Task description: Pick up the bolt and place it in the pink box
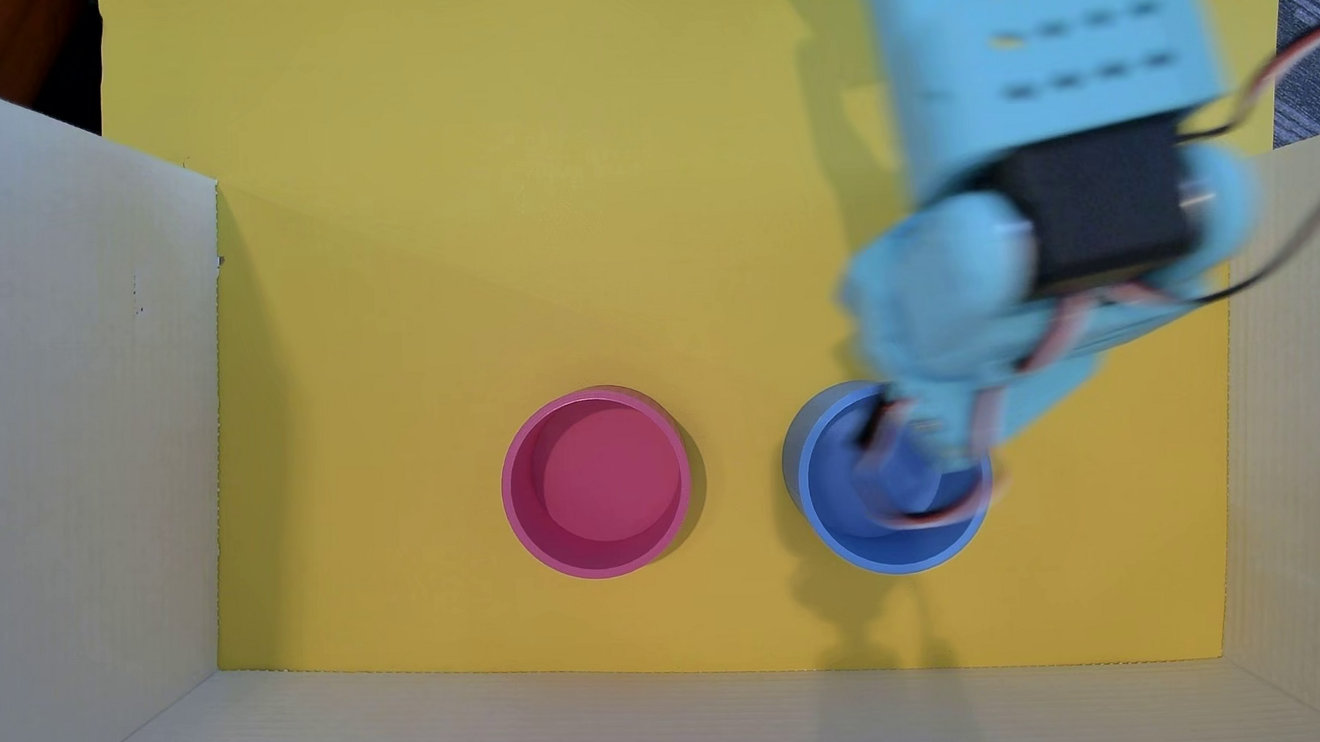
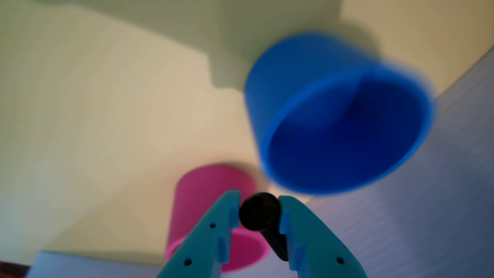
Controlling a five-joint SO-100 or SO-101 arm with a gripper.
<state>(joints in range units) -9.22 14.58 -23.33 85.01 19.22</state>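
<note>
In the wrist view my gripper [image 2: 259,213] is shut on the bolt [image 2: 259,211], a small black screw whose rounded head sits between the two teal fingertips, its shaft running back along the right finger. Beyond the fingertips stands the pink box [image 2: 204,195], round and open-topped. In the overhead view the pink box [image 1: 597,483] rests on the yellow floor at centre, with nothing in it. There the light-blue arm comes in from the top right, blurred, and its gripper [image 1: 900,473] hangs over the blue container. The bolt is hidden under the arm in the overhead view.
A round blue container [image 1: 887,541] stands right of the pink box in the overhead view and fills the upper right of the wrist view [image 2: 335,116]. White corrugated walls [image 1: 81,421] enclose the yellow floor [image 1: 426,288] on the left, right and bottom.
</note>
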